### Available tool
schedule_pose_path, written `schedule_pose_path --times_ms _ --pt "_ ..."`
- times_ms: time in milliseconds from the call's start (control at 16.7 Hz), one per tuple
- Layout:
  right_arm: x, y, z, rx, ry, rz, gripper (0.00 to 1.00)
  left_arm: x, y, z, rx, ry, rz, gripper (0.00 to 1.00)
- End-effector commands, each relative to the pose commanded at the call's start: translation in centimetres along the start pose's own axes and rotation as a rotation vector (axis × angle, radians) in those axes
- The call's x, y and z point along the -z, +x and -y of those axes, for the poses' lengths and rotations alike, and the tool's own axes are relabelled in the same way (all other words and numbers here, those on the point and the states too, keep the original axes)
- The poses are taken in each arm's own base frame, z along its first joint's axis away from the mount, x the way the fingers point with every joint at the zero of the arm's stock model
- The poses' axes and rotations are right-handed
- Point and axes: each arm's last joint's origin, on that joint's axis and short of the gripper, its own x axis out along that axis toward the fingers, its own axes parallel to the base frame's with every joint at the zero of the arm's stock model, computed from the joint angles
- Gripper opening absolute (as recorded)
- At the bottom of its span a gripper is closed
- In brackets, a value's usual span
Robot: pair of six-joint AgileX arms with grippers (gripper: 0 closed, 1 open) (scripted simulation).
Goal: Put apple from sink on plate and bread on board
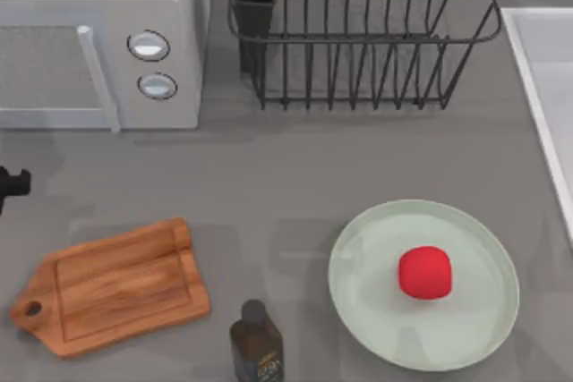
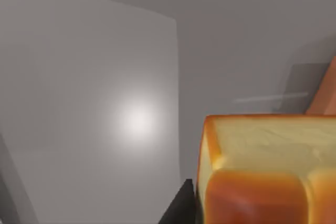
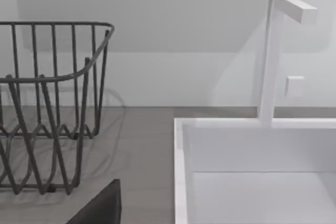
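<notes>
Since the fruit is already served, half the job looks done:
Apple (image 1: 424, 272): small, smooth, bright red and rounded; it sits just right of centre on the plate, so that step seems finished.
Plate (image 1: 358, 257): wide, round, pale green with a shallow rim, lying flat on the worktop (image 1: 295, 158) at the top view's lower right, close to the sink.
Sink (image 3: 181, 182): pale grey-white basin with a raised square-edged rim and a white angular tap (image 3: 273, 51); it runs along the worktop's right edge, and what shows of it is bare.
Bread (image 2: 268, 171): glossy golden-brown crust with paler sides and a soft squared block shape; it looms close beneath the left wrist camera, apparently carried by that arm.
Left gripper (image 1: 11, 183): a dark part sits at the top view's far left edge, above the board; whether its fingers clamp the loaf I cannot tell.
Board (image 1: 116, 285): brown grained wood, rectangular, grooved round its edge, with a short holed handle pointing lower left; its face is bare and waiting for the bread.
Right gripper: facing the sink and rack, likely parked; its finger state I cannot tell.
Bystanders: black wire dish rack (image 1: 358, 33), grey microwave (image 1: 98, 42), dark bottle (image 1: 256, 342) between board and plate.
Next judgement: bring the loaf over the board and set it flat.
</notes>
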Motion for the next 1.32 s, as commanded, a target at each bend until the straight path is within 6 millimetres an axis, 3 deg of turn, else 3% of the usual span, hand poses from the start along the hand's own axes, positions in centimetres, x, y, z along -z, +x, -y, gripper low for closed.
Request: schedule_pose_path --times_ms 780,1080,1320 --pt "0.0 0.0 0.0 0.000 0.000 0.000 1.00 1.6 1.5 7.5 0.040 -1.167 -0.014 0.00" --pt "0.0 0.0 0.0 0.000 0.000 0.000 1.00 2.1 1.4 9.4 0.058 -1.440 -0.022 0.00" --pt "0.0 0.0 0.0 0.000 0.000 0.000 1.00 2.3 1.2 10.1 0.067 -1.527 -0.025 0.00"
